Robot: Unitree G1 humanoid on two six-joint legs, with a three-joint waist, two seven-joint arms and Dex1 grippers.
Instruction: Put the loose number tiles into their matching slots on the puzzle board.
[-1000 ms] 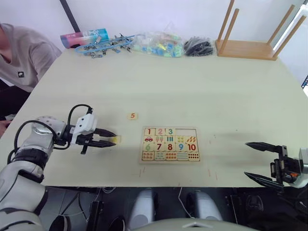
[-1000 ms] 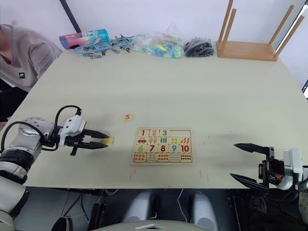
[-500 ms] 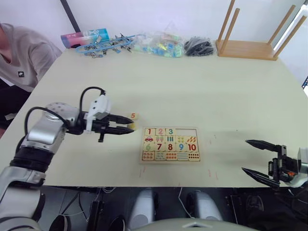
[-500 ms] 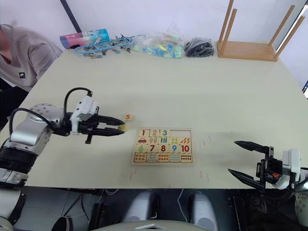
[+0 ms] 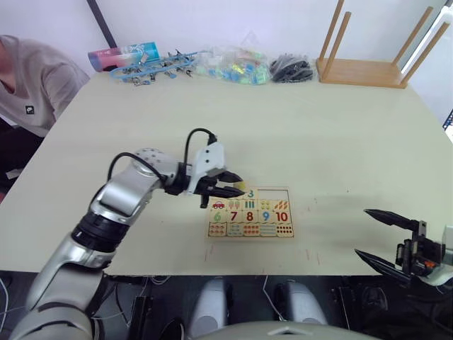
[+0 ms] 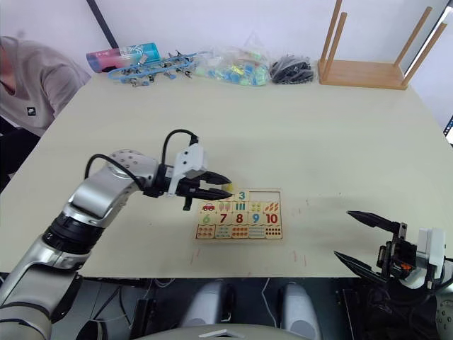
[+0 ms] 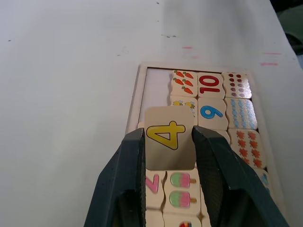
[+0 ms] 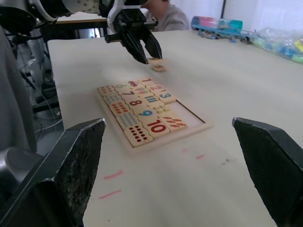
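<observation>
— Left gripper [image 7: 166, 156] first: what is it doing?

— Pinching a number tile [image 7: 170, 144] between its two black fingers, above the top row of the puzzle board [image 5: 250, 211]. The left wrist view reads a yellow 4 on it; from the head views that digit cannot be made out.

— And the board?

— It lies flat on the table [image 5: 283, 127]. Digits 1, 2 and 3 sit in the top row, with a bare slot [image 6: 267, 194] at that row's right end; below run 6, 7, 8, 9, 10.

— Any other loose piece?

— The right wrist view shows one small tile [image 8: 158, 68] on the table beside the left gripper's fingertips; its digit is unreadable.

— Right gripper [image 5: 382, 237]?

— Spread wide, near the table's front edge, well apart from the board.
</observation>
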